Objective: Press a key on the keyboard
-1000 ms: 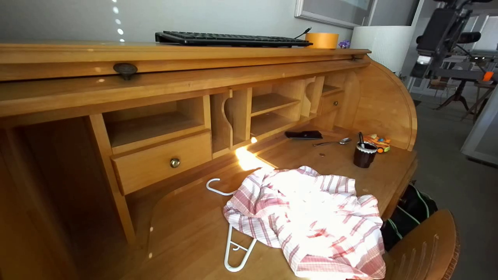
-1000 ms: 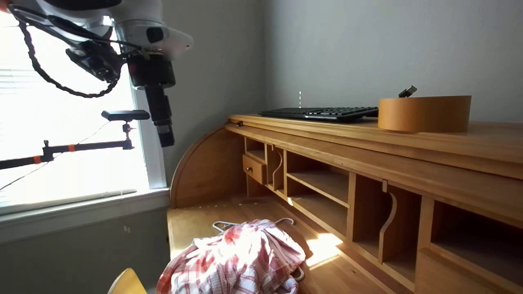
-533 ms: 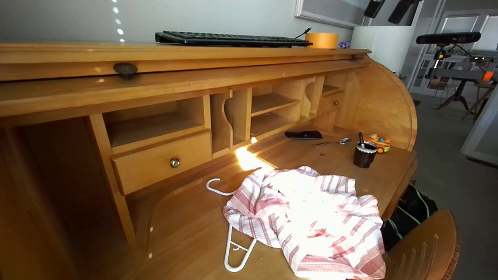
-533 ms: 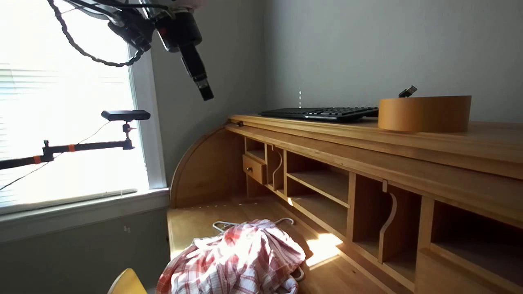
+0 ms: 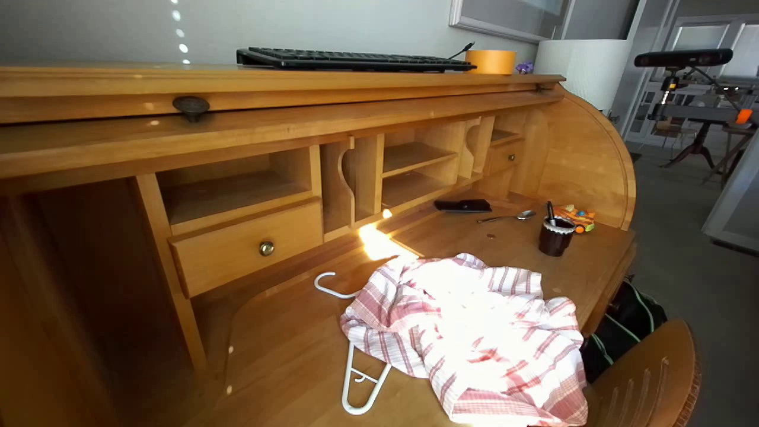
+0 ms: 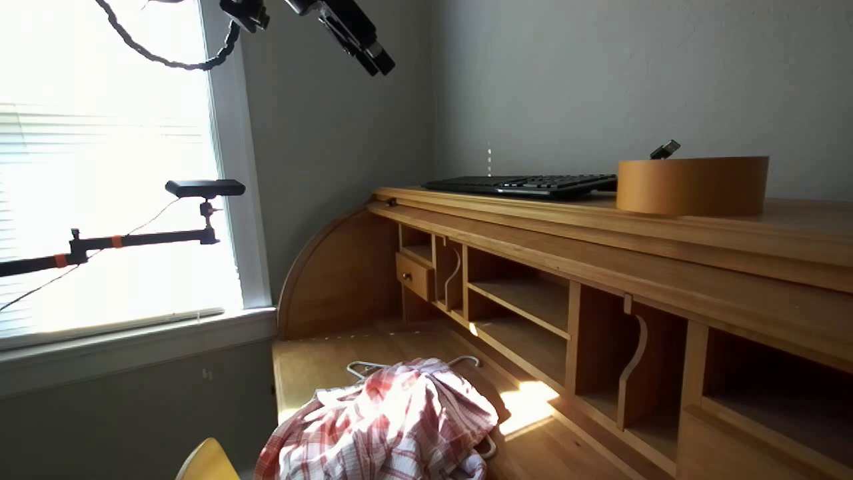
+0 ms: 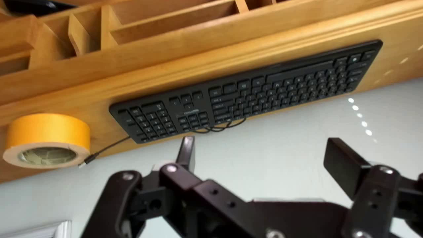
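Observation:
The black keyboard [image 5: 356, 61] lies flat on the top shelf of the wooden roll-top desk [image 5: 284, 83]. It shows also in an exterior view [image 6: 533, 187] and fully in the wrist view [image 7: 244, 91], where it runs diagonally across the upper half. My gripper [image 6: 381, 63] hangs tilted at the top of an exterior view, higher than the keyboard and apart from it. In the wrist view the gripper [image 7: 261, 147] is open with widely spaced fingers and nothing between them. The wall shows between the fingers, below the keyboard's picture. The gripper is out of view in an exterior view.
An orange tape roll [image 7: 48, 140] stands beside the keyboard's end with a cable plug [image 7: 89, 159] near it. A plaid shirt [image 5: 474, 338] on a hanger, a dark cup [image 5: 556, 236] and a spoon [image 5: 510, 216] lie lower on the desk. A white lampshade [image 5: 584, 71] stands behind.
My gripper has risen and moved toward the keyboard side, tilting more as it went. It has left the picture in an exterior view. The keyboard and desk items have not moved.

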Controlling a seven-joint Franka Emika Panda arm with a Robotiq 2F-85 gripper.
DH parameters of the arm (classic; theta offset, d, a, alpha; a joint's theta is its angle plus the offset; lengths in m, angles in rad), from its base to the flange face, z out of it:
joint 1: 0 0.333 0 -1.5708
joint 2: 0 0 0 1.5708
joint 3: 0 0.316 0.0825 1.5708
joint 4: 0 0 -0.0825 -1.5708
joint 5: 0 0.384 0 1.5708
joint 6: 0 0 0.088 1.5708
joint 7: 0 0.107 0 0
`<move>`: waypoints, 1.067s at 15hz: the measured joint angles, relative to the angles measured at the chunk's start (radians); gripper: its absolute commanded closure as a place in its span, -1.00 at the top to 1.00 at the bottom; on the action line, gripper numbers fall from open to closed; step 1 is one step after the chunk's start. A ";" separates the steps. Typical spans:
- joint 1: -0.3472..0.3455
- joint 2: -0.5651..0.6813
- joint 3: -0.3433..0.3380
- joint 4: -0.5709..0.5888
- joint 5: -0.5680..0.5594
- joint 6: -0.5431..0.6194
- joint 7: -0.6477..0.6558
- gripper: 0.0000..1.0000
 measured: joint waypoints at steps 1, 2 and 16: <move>0.000 0.003 0.000 0.000 -0.001 0.036 -0.009 1.00; 0.000 0.007 0.001 0.001 -0.001 0.065 -0.019 1.00; 0.031 0.294 0.014 0.390 -0.089 -0.244 -0.124 -0.47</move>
